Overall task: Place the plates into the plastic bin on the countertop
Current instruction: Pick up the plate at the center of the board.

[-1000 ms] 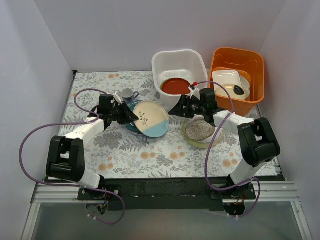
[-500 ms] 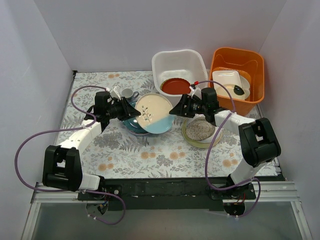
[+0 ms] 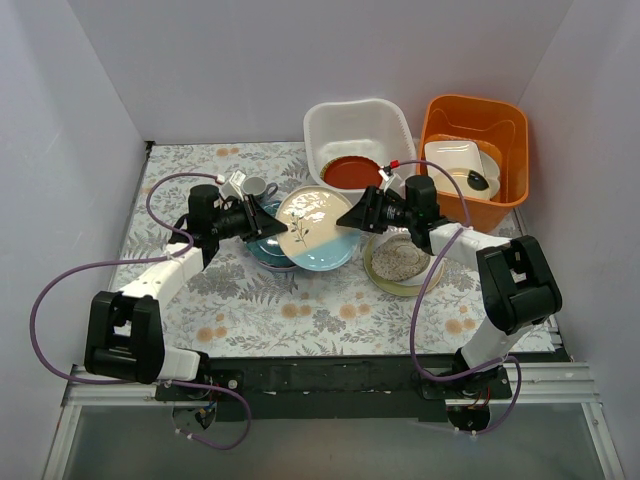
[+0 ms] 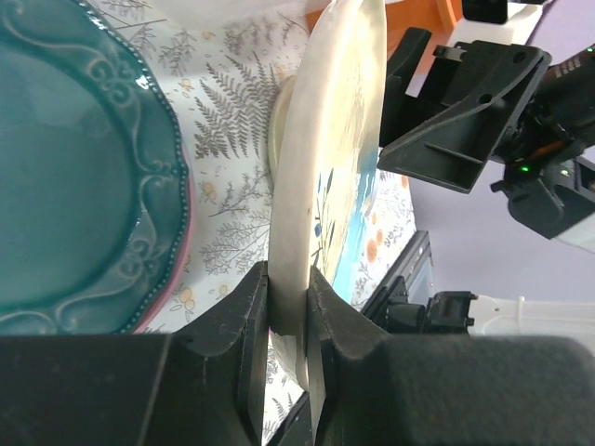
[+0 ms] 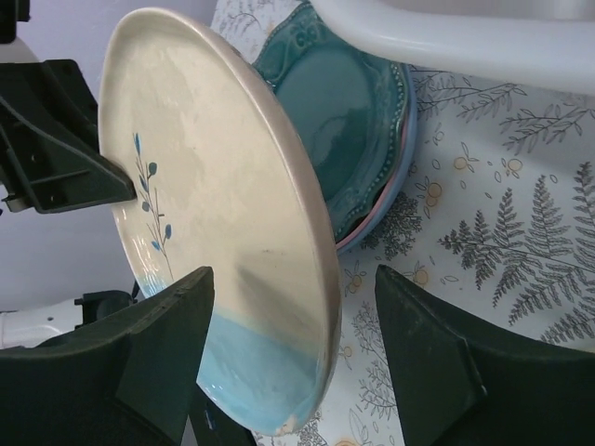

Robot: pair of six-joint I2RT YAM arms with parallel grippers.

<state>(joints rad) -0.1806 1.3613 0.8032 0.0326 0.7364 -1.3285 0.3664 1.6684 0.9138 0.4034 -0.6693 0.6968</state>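
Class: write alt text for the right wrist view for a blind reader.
A cream plate with a blue band, pinched at its far rim by the left gripper, hangs on edge inside the open right gripper. A teal scalloped plate lies behind.

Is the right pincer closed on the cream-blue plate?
No, the right pincer stands open, a finger on each side of the plate.

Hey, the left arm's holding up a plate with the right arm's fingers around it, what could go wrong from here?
1. The left fingers pinch only the rim of the cream-and-blue plate; if they release before the open right fingers close, it may drop onto the teal plate below.
2. The right fingers straddle the opposite rim; a shallow bite could let the plate slip.
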